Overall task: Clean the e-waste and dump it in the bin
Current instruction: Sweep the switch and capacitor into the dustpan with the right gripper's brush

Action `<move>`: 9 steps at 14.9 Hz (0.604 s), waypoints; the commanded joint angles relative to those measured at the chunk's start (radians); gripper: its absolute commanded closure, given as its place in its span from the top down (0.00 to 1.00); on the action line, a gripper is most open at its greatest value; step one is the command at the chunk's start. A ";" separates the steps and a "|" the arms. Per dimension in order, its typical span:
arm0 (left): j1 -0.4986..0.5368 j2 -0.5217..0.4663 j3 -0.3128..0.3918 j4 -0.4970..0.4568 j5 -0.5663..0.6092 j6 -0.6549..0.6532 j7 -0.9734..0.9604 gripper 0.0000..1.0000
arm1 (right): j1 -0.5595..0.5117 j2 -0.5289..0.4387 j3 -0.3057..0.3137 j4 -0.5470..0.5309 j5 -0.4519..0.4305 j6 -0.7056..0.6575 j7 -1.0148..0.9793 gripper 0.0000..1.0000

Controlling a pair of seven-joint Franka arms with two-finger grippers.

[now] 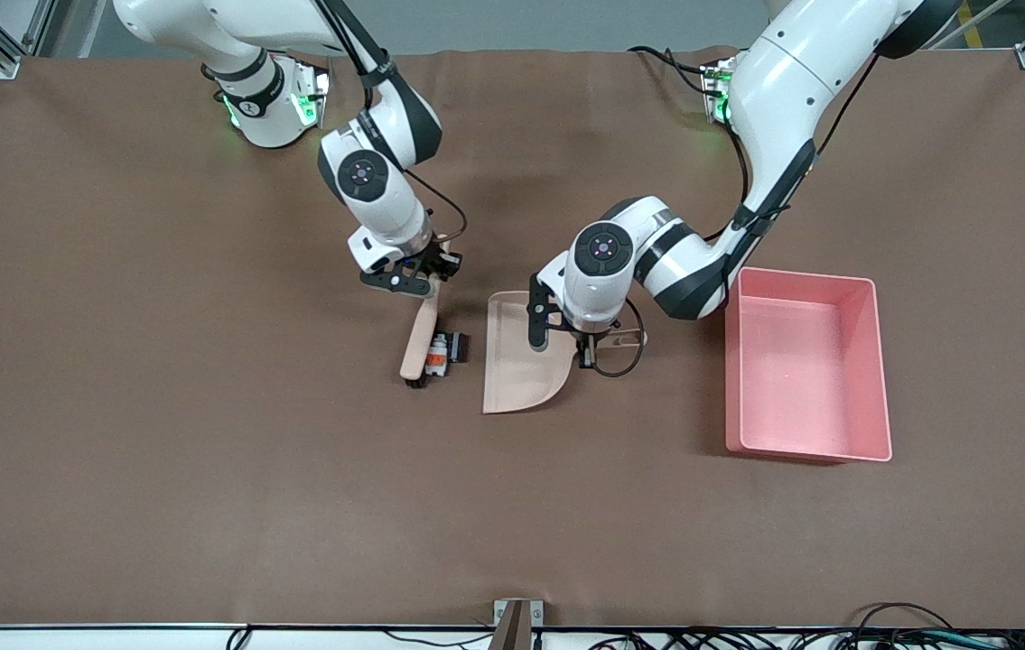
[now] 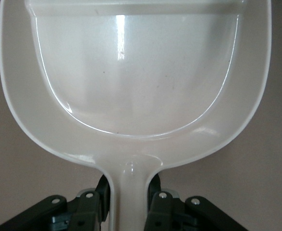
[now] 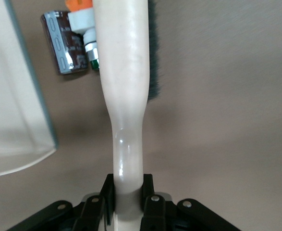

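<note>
Brown-covered table (image 1: pixel 205 506) and items resting on it.
Brush (image 1: pixel 419 348) lies with both e-waste parts (image 1: pixel 446 350) just beside it; dustpan (image 1: pixel 512 361) near them; pink bin (image 1: pixel 806 366) toward the left arm's end.

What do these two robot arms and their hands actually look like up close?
Both arms are glossy white rounded segments with black bands at the joints and a dark round cap on the wrist. Green lights glow at their bases, and thin black cables loop along them. The left gripper and right gripper are black, angular two-finger claws with small silver screws.
</note>
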 commanded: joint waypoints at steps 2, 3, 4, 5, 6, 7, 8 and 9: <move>-0.033 0.031 0.001 0.050 0.015 -0.021 -0.007 0.04 | 0.071 0.104 -0.007 0.123 0.020 -0.010 0.116 0.00; -0.033 0.032 0.001 0.050 0.013 -0.021 -0.007 0.04 | 0.082 0.121 -0.007 0.153 0.020 -0.011 0.142 0.00; -0.033 0.032 0.001 0.050 0.013 -0.021 -0.007 0.04 | 0.098 0.138 -0.005 0.190 0.020 -0.013 0.175 0.00; -0.035 0.032 0.001 0.050 0.012 -0.021 -0.007 0.03 | 0.119 0.155 -0.007 0.230 0.020 -0.025 0.214 0.00; -0.033 0.032 0.001 0.050 0.010 -0.023 -0.007 0.03 | 0.127 0.169 -0.007 0.273 0.020 -0.074 0.238 0.00; -0.033 0.032 0.001 0.050 0.010 -0.021 -0.007 0.03 | 0.140 0.184 -0.007 0.316 0.020 -0.126 0.270 0.00; -0.033 0.032 0.001 0.050 0.010 -0.021 -0.008 0.03 | 0.153 0.190 -0.007 0.340 0.020 -0.164 0.301 0.00; -0.033 0.032 0.001 0.050 0.010 -0.023 -0.008 0.03 | 0.157 0.192 -0.005 0.356 0.020 -0.183 0.315 0.00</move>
